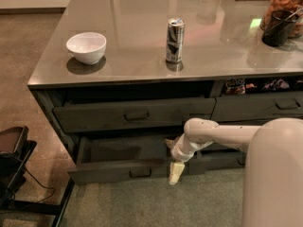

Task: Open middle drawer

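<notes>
A broad dark cabinet with a polished grey steel top fills the scene above and behind the gripper, and its worktop is left alone because the task concerns only the fronts below. The robot's smooth white arm is reached in low from the right, so that the wrist is bent downward at drawer height. The wide dark grey-green metal middle drawer is found drawn well out of the cabinet, its front lying to the left of the gripper and touching or overlapped by it, with the dark interior exposed behind; the task is judged largely done. The upper drawer of the same metal is seen above the gripper, close to flush. A round white ceramic bowl and a tall silver-and-black drink can are stood on the top, well apart from the gripper. The small rectangular loop pull is left free, near the gripper on its left. The pale gripper is hung tip-down against the drawer front's right part, seemingly to drag it by the edge; it is spread fully open.
</notes>
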Action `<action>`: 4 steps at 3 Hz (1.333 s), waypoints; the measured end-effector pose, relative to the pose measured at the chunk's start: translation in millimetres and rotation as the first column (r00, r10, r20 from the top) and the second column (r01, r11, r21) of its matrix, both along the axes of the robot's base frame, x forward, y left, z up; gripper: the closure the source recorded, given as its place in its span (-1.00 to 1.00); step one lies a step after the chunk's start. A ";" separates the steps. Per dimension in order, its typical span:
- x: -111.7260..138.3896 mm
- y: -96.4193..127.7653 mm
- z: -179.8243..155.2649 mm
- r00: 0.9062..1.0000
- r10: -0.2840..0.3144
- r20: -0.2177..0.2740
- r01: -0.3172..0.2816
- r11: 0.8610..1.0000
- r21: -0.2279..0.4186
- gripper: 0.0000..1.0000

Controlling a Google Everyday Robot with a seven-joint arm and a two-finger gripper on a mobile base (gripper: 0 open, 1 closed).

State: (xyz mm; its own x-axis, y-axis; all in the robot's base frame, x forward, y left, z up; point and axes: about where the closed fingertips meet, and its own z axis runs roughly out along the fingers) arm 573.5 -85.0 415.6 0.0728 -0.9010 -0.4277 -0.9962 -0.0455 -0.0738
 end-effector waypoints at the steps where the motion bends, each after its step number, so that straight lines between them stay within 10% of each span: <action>1: -20.3 -0.1 0.3 0.995 0.037 -0.091 -0.034 0.999 0.024 -1.00; 4: -33.7 0.1 -6.6 0.986 0.057 -0.154 -0.044 0.995 0.086 -1.00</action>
State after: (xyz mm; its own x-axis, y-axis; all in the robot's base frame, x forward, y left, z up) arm 539.7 -84.9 409.0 0.0440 -0.8594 -0.5093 -0.9924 -0.0962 0.0766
